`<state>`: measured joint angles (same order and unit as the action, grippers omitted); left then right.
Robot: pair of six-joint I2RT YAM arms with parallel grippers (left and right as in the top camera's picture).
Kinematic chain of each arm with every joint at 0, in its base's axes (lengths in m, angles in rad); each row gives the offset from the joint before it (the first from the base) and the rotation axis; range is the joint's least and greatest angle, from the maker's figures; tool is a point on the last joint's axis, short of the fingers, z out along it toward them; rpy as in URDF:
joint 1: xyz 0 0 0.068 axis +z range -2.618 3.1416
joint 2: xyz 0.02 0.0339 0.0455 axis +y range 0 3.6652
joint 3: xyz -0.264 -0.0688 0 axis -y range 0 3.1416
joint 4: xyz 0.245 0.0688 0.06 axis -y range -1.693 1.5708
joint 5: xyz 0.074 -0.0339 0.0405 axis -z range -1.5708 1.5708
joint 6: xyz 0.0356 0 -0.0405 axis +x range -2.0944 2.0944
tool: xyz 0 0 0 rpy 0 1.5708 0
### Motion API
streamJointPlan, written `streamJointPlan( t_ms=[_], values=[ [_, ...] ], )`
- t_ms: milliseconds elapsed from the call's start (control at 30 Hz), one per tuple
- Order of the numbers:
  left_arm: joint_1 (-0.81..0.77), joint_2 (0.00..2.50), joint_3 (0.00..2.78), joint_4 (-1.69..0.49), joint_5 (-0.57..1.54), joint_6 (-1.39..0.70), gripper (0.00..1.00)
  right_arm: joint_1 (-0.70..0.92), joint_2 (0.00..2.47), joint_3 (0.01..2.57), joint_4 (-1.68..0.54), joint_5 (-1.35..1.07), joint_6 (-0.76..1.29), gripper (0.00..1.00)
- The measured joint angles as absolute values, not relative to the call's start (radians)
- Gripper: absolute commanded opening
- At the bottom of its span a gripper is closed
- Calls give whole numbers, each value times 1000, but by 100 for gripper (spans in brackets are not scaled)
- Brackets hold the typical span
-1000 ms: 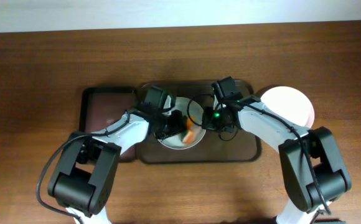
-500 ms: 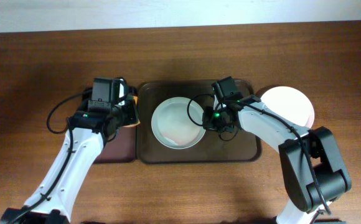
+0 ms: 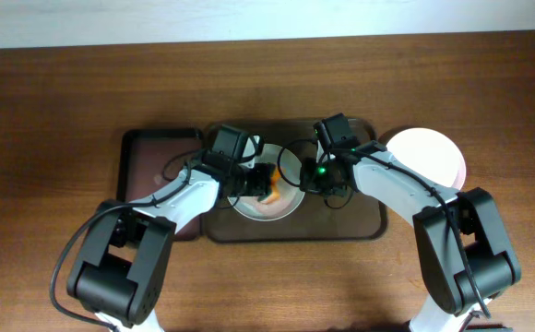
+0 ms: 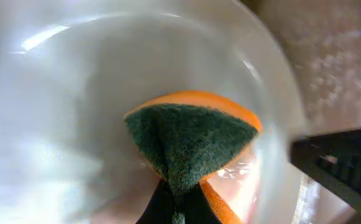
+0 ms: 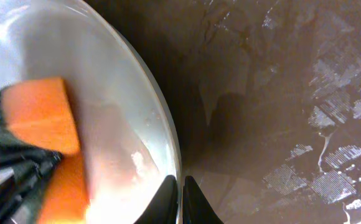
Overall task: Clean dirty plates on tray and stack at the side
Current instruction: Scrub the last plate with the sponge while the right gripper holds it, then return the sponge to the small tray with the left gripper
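A white plate [image 3: 286, 205] lies on the dark brown tray [image 3: 360, 226]. My left gripper [image 3: 260, 181] is shut on an orange sponge [image 3: 273, 184] with a green scouring side and presses it onto the plate. In the left wrist view the sponge [image 4: 193, 134] sits ahead of the fingers [image 4: 179, 205] on the plate's wet surface [image 4: 75, 93]. My right gripper [image 3: 306, 175] is shut on the plate's right rim. The right wrist view shows its fingers [image 5: 181, 200] pinching the rim [image 5: 168, 137], with the sponge [image 5: 40, 118] at the left. A pinkish-red smear shows on the plate.
A clean white plate [image 3: 429, 157] lies on the table to the right of the tray. A narrower reddish-brown tray [image 3: 148, 161] with a black rim lies at the left. The tray floor [image 5: 280, 93] looks wet and shiny.
Half a second ago the left gripper was over the narrow tray at the left. It is now back on the plate with the sponge. The right gripper has not moved.
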<state>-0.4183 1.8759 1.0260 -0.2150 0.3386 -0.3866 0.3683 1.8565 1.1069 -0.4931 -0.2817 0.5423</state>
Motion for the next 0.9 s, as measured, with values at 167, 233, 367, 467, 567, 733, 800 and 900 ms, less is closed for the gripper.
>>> streamJointPlan(
  t_ms=[167, 233, 367, 467, 567, 733, 800, 900],
  values=[
    [-363, 1847, 1027, -263, 254, -387, 0, 368, 1856, 1107, -516, -286, 542, 4],
    [-362, 1799, 1026, -292, 210, -386, 0, 368, 1856, 1107, -520, -286, 543, 14],
    [-348, 1611, 1026, -391, 155, -343, 0, 368, 1856, 1107, -529, -285, 542, 15],
    [-249, 1537, 1028, -525, 56, -302, 0, 368, 1856, 1107, -524, -285, 543, 18],
    [-122, 1537, 1027, -585, 2, -199, 0, 368, 1856, 1107, -519, -285, 543, 18],
    [-94, 1617, 1021, -601, -13, -70, 0, 368, 1889, 1107, -477, -285, 538, 4],
    [-94, 1687, 1015, -588, -13, -32, 3, 366, 1890, 1110, -469, -282, 507, 4],
    [-94, 1757, 1013, -554, -16, 2, 53, 363, 1882, 1156, -573, -210, 428, 4]
  ],
)
